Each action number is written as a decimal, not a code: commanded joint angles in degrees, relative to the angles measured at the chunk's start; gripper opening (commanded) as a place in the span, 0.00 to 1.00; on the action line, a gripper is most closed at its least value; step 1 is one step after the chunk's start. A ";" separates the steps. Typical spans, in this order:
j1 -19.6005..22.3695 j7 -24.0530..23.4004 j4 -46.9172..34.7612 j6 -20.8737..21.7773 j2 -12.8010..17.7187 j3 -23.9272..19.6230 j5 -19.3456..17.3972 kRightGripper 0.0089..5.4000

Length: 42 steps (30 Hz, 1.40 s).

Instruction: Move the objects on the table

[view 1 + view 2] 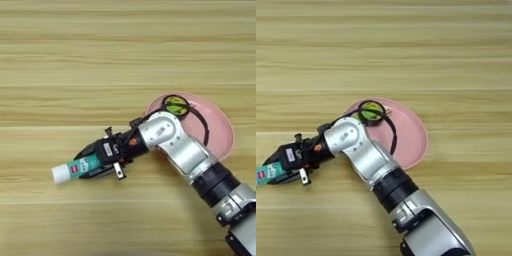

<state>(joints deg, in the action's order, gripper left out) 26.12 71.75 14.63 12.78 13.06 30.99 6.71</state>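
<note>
Wooden table (100,45) spreads out wide on every side, streaked tan and yellow, and most of it is bare: behind the fingers, out past their tips to the left and on the near side of them there is open room, so a carry or a slide in any of those directions looks free. No table edge shows in either view, so I can't say how close a drop-off is. Back along the arm, up and to the right of the fingers, lies the pink plate (222,130), the one crowded patch, with the silver forearm (182,147) crossing its near left rim. On that plate, at its far left edge and just behind the elbow, sits the black tape roll (176,105) with its yellow-green middle, well apart from the fingers. The right gripper (92,165) reaches low and leftward, its two black fingers clenched on the glue stick (70,170), which lies nearly flat between them with its white cap poking out beyond the tips and its teal label half hidden under them. To my eye the stick is being moved; the grip sits toward its rear end, so I'd keep it level and go slowly, since the free cap end could tilt or catch the wood. A black cable loops over the plate, worth keeping clear of the roll.
</note>
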 commanded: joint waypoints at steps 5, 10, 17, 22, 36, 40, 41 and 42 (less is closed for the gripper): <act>3.61 -7.29 4.06 1.60 -2.39 1.64 5.19 0.31; 3.76 -8.20 6.71 2.44 -2.85 2.40 6.10 0.31; 4.37 -8.04 9.56 3.69 -2.61 2.92 6.75 0.31; 4.64 -7.94 10.19 4.08 -2.81 2.84 6.51 0.31; 4.91 -8.22 10.66 4.00 -3.18 2.39 6.00 0.57; 4.95 -8.28 10.53 3.90 -3.22 2.37 5.78 0.64; 4.96 -8.30 10.52 3.91 -3.23 2.36 5.75 0.67; 4.98 -8.33 10.52 3.91 -3.24 2.35 5.73 0.68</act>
<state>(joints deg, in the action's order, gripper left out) 28.23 64.73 26.24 16.95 9.49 33.96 12.08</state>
